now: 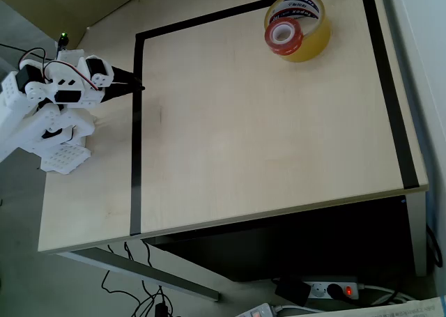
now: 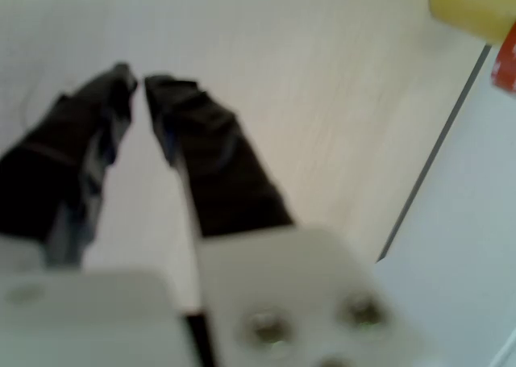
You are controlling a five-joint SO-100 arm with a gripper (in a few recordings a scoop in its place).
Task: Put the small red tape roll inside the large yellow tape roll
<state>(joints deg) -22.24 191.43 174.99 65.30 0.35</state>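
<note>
In the overhead view the large yellow tape roll (image 1: 298, 26) lies flat near the far right corner of the pale wooden counter (image 1: 244, 143), inside the black tape border (image 1: 136, 136). The small red tape roll (image 1: 282, 35) overlaps the yellow roll's lower left rim, its white core showing. The white arm (image 1: 52, 111) stands well apart from the yellow roll, off the counter's left side, with its dark tool (image 1: 132, 87) reaching just to the black border line. In the wrist view the tool (image 2: 137, 81) hangs over bare wood, its two black fingers (image 2: 210, 165) nearly pressed together at the tips with a narrow gap, pinching nothing. A blurred yellow edge of the large roll (image 2: 472, 8) shows in the upper right corner.
</note>
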